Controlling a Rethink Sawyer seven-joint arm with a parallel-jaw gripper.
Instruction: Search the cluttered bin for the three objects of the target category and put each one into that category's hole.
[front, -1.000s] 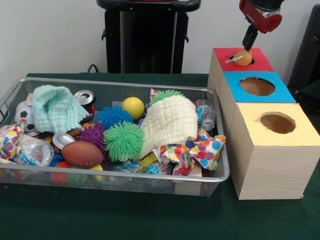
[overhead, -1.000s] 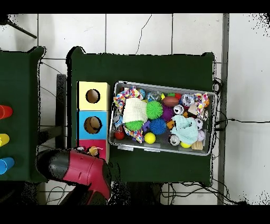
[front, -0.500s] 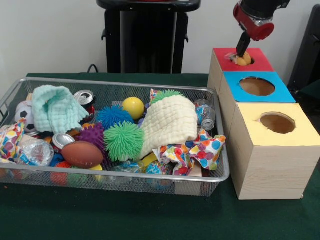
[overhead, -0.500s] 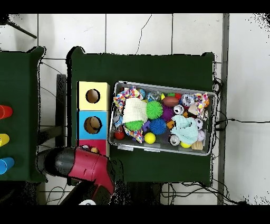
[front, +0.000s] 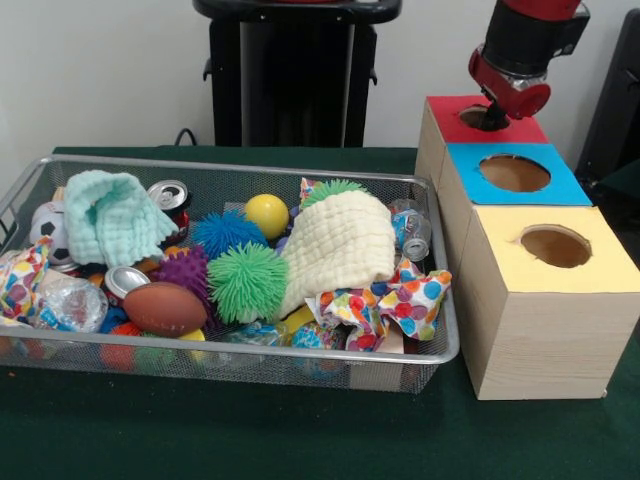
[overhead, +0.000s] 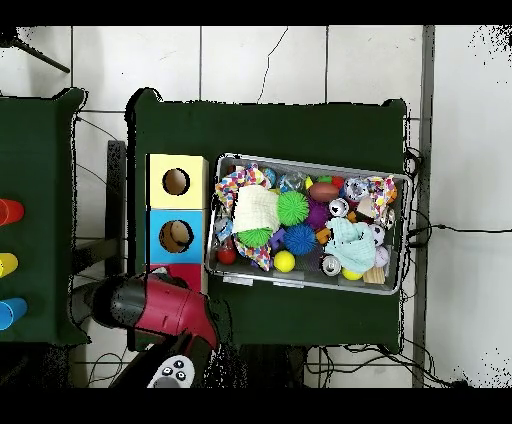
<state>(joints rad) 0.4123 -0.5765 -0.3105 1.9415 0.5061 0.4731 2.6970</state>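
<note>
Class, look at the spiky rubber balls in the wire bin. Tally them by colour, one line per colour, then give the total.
Green spiky balls: 2
Blue spiky ball: 1
Purple spiky ball: 1
Total: 4

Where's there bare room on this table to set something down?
The green cloth in front of the wire bin is bare along its whole front edge. The bin itself is packed full. The boxes fill the side beside it.
</note>
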